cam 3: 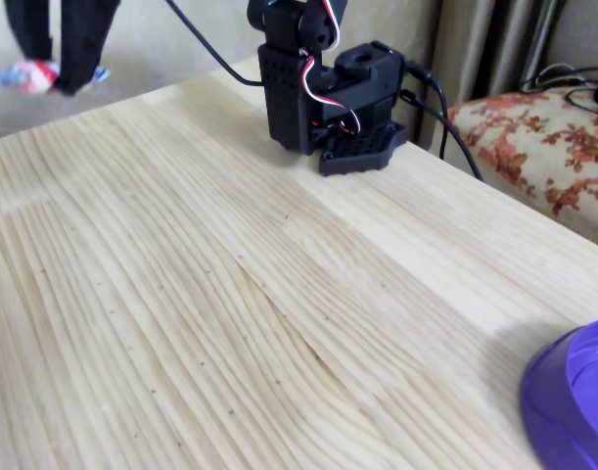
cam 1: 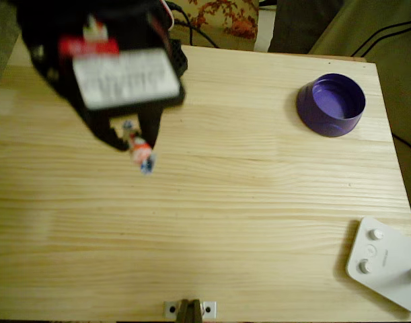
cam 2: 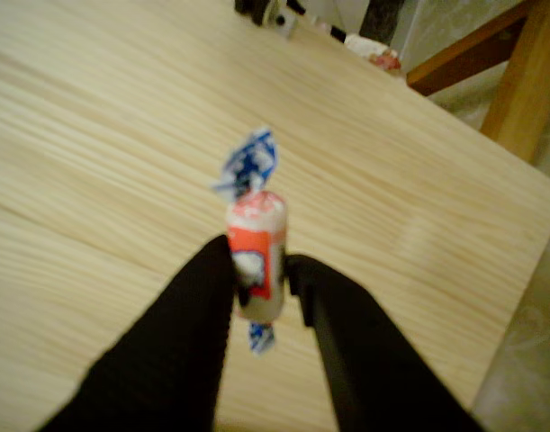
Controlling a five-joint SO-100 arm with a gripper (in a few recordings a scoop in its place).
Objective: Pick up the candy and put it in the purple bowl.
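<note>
My black gripper (cam 2: 261, 270) is shut on the candy (cam 2: 256, 247), a small white and orange-red sweet with bluish twisted ends, held above the wooden table. From overhead, the gripper (cam 1: 134, 138) and candy (cam 1: 142, 151) hang over the table's upper left. The purple bowl (cam 1: 331, 104) stands at the upper right, far from the gripper. In the fixed view the candy (cam 3: 24, 73) shows at the top left between the dark fingers (cam 3: 83, 44), and the bowl's rim (cam 3: 563, 392) sits at the bottom right.
A white device with round buttons (cam 1: 387, 262) lies at the table's lower right corner. The arm's black base (cam 3: 323, 93) with cables stands at the table's far edge. A small metal bracket (cam 1: 190, 309) sits at the front edge.
</note>
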